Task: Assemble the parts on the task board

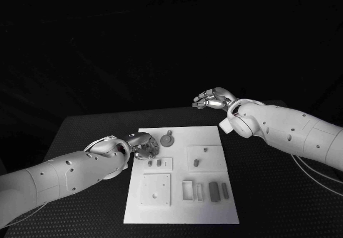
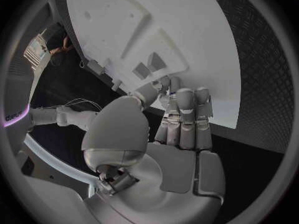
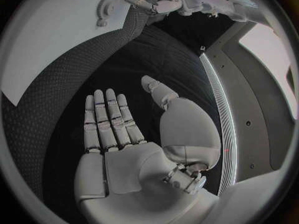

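Two white arms reach in over the black table (image 1: 85, 129), one from each side. The left hand (image 1: 142, 147) sits at the left edge of the task board (image 1: 207, 208), near its far end, just beside a round grey part (image 1: 167, 140) with a small tab on its far side. In the left wrist view its fingers (image 2: 184, 115) are curled and close together, tips reaching onto the board's edge beside a raised white block with two small grey parts (image 2: 148, 66) standing in it. Whether the hand pinches anything there I cannot tell; nothing shows in the palm.

Across the board lie several white fixture plates: a square one (image 1: 156, 189) with small holes near the left edge, another (image 1: 203, 158) carrying a small grey peg toward the right, and a row of narrow grey bars (image 1: 213, 191) near the front.

The right hand (image 1: 213, 98) hangs above the table past the board's far right corner, well apart from every part. In the right wrist view its fingers (image 3: 106, 119) are stretched out flat with the thumb spread aside, holding nothing.
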Controlling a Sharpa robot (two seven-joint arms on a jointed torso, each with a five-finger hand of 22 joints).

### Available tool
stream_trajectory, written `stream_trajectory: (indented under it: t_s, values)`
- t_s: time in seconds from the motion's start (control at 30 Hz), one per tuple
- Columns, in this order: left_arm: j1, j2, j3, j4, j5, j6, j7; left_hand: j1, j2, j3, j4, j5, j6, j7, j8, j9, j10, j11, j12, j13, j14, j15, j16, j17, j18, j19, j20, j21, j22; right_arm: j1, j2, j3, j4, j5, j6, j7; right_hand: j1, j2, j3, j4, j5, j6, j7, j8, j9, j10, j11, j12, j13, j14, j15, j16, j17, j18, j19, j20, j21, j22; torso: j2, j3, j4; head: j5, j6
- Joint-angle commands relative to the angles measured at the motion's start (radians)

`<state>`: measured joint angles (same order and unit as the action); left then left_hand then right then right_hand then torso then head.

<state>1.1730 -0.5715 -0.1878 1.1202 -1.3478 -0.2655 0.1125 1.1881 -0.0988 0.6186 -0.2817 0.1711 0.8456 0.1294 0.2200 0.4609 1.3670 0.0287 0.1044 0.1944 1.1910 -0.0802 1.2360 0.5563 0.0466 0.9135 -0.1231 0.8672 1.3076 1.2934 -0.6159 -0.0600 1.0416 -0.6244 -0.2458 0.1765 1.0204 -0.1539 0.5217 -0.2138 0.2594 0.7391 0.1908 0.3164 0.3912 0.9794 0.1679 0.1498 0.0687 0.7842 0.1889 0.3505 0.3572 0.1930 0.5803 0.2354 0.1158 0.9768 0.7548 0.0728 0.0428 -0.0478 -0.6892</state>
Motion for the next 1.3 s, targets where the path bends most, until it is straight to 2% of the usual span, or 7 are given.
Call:
stream_trajectory:
  t_s: [0.03, 0.47, 0.6, 0.77, 0.87, 0.93, 1.3]
  values:
    - [-0.002, -0.001, -0.001, 0.0, 0.011, 0.002, -0.003, 0.0, -0.012, -0.005, 0.001, -0.006, -0.01, -0.002, -0.005, -0.002, 0.007, 0.001, 0.003, 0.004, 0.008, -0.002, 0.007, -0.001, 0.006, 0.006, -0.052, 0.003, 0.013, 0.0, 0.0, 0.0, 0.001, -0.002, 0.008, 0.006, 0.002, 0.002, -0.002, 0.0, 0.006, -0.003, 0.0, 0.005, -0.002, 0.004, 0.0, -0.006, 0.0, -0.007, -0.002, 0.004, -0.001, -0.006, -0.003, -0.001, -0.004, 0.002, 0.0, -0.0007, 0.0003, 0.0, 0.001]
    - [-0.001, -0.018, 0.002, -0.031, 0.021, 0.005, 0.003, 0.004, -0.014, -0.005, 0.0, -0.005, 0.002, 0.002, 0.006, 0.003, 0.002, 0.003, 0.001, 0.009, 0.005, 0.0, 0.006, -0.002, 0.005, 0.007, -0.053, 0.002, 0.013, 0.0, -0.007, 0.0, 0.004, -0.005, 0.006, -0.001, 0.004, 0.002, -0.001, -0.001, 0.005, -0.003, 0.001, 0.005, -0.002, 0.004, 0.0, -0.006, 0.0, -0.007, -0.001, 0.004, -0.002, -0.006, -0.003, -0.001, -0.004, 0.003, 0.0, -0.0001, 0.0006, 0.003, 0.009]
    - [0.001, -0.022, 0.013, -0.07, 0.09, 0.006, 0.034, -0.001, -0.016, -0.006, 0.001, -0.006, 0.097, 0.012, 0.067, 0.031, -0.057, 0.024, -0.031, 0.004, -0.019, 0.02, 0.001, -0.005, 0.001, -0.017, -0.039, -0.006, 0.016, -0.001, -0.028, 0.0, 0.029, -0.06, -0.029, -0.022, 0.034, 0.01, 0.016, -0.014, -0.018, 0.001, 0.007, 0.008, -0.004, 0.01, 0.006, -0.005, 0.001, 0.001, 0.007, 0.011, -0.003, -0.005, 0.004, -0.002, -0.006, 0.011, -0.002, 0.0008, 0.0031, -0.001, 0.018]
    - [0.012, -0.021, 0.033, -0.131, 0.428, 0.041, 0.037, -0.009, -0.017, -0.006, 0.006, -0.019, 0.093, 0.011, 0.074, 0.04, -0.081, 0.037, -0.036, 0.004, -0.059, 0.034, -0.03, -0.021, 0.005, -0.03, -0.025, -0.012, 0.017, -0.001, -0.047, 0.0, 0.053, -0.119, 0.009, -0.022, 0.059, 0.006, 0.034, -0.025, -0.041, 0.01, 0.004, 0.013, -0.005, 0.02, 0.004, -0.002, 0.002, 0.009, 0.007, 0.017, -0.005, -0.004, 0.012, -0.003, -0.007, 0.019, -0.002, 0.0021, 0.0015, 0.0, 0.026]
    - [0.024, -0.025, 0.033, -0.164, 0.703, 0.049, 0.047, -0.045, -0.015, -0.017, 0.028, -0.113, 0.076, 0.022, 0.072, 0.044, -0.095, 0.045, -0.037, 0.006, -0.091, 0.043, -0.078, -0.047, 0.004, -0.059, -0.013, -0.036, 0.008, -0.001, -0.064, 0.0, 0.07, -0.181, 0.054, -0.014, 0.074, 0.01, 0.04, -0.036, -0.041, 0.028, -0.006, 0.024, -0.003, 0.037, -0.005, 0.007, 0.004, 0.012, 0.005, 0.02, -0.006, -0.003, 0.016, -0.002, -0.009, 0.025, -0.003, 0.0018, -0.0005, 0.0, 0.035]
    - [0.028, -0.035, 0.035, -0.161, 0.814, 0.046, 0.061, -0.07, -0.016, -0.023, 0.04, -0.118, 0.062, 0.026, 0.07, 0.046, -0.105, 0.053, -0.036, 0.008, -0.116, 0.05, -0.125, -0.071, -0.002, -0.087, -0.004, -0.064, -0.003, -0.001, -0.082, 0.0, 0.084, -0.253, 0.071, -0.015, 0.083, 0.016, 0.042, -0.047, -0.043, 0.042, -0.015, 0.03, -0.002, 0.054, -0.011, 0.015, 0.006, 0.018, 0.001, 0.026, -0.005, -0.001, 0.024, -0.003, -0.009, 0.03, -0.001, 0.0019, -0.0012, 0.0, 0.04]
    - [0.067, -0.12, 0.054, -0.043, 1.023, 0.12, 0.153, -0.158, -0.017, -0.105, 0.051, -0.121, 0.03, 0.034, 0.08, 0.067, -0.133, 0.074, -0.034, 0.025, -0.171, 0.084, -0.338, -0.161, -0.031, -0.161, 0.026, -0.176, -0.049, -0.002, -0.147, -0.018, 0.163, -0.61, 0.183, -0.106, 0.095, 0.008, 0.058, -0.056, -0.091, 0.089, -0.033, 0.043, -0.006, 0.109, -0.027, 0.037, 0.02, 0.073, -0.03, 0.071, 0.034, 0.025, 0.097, -0.004, 0.0, 0.041, -0.003, -0.0006, 0.001, -0.009, 0.055]
